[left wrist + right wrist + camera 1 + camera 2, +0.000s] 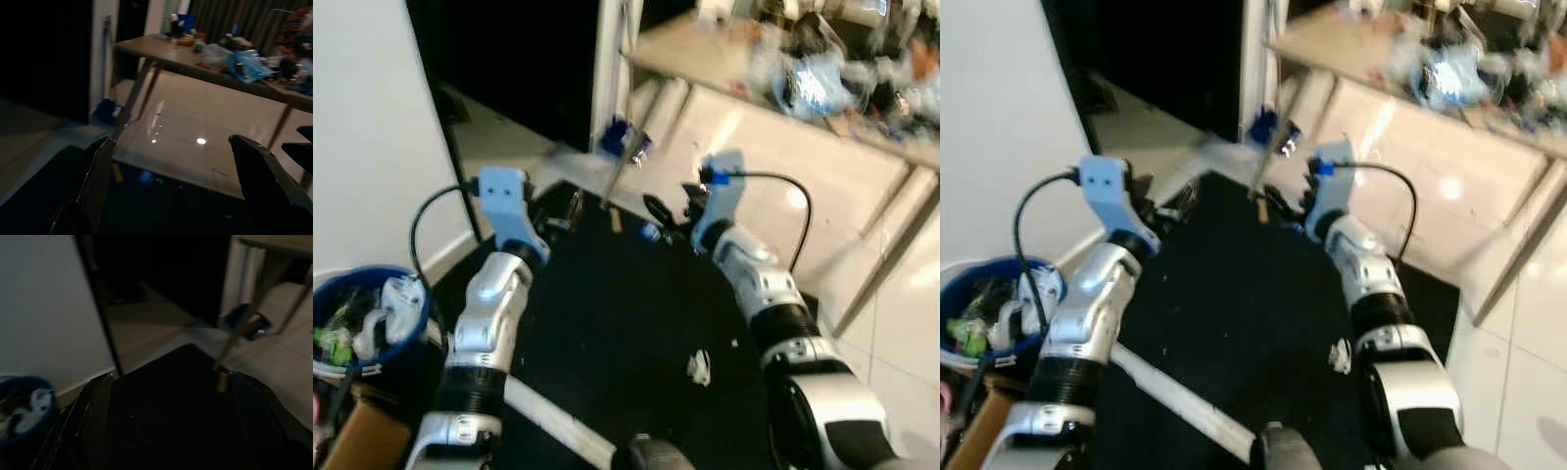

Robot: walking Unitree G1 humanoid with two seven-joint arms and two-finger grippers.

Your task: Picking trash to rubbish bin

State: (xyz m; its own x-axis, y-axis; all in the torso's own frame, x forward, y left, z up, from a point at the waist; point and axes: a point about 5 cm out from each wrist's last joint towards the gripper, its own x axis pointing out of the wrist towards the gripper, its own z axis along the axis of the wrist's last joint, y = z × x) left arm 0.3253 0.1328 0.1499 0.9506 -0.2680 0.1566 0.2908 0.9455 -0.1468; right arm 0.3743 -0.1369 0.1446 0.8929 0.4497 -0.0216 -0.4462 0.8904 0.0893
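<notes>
A crumpled white scrap of trash [699, 367] lies on the black mat [617, 323], nearest the robot and close beside the right forearm. A white bar [553, 419] crosses the mat's near edge. At the robot's left, against the white wall [372, 127], stands the blue rubbish bin [357, 294], holding white and green litter; a cardboard box [357, 436] sits just in front of it.

Both arms are raised over the mat. The left tool [173, 181] has its two black fingers spread wide with nothing between them. The right tool [171, 416] is likewise spread wide and holds nothing; its wrist view takes in the bin at one side and the mat beyond.

Farther out, at the mat's far edge, lie a small blue item [649, 232] and a short tan piece [616, 221]; the blur prevents identification. A blue object [619, 137] rests on the floor beside a slanted desk leg [625, 162]. Beyond, over glossy tiles [754, 186], the desk [705, 54] carries blue plastic bags [813, 83] and assorted clutter.
</notes>
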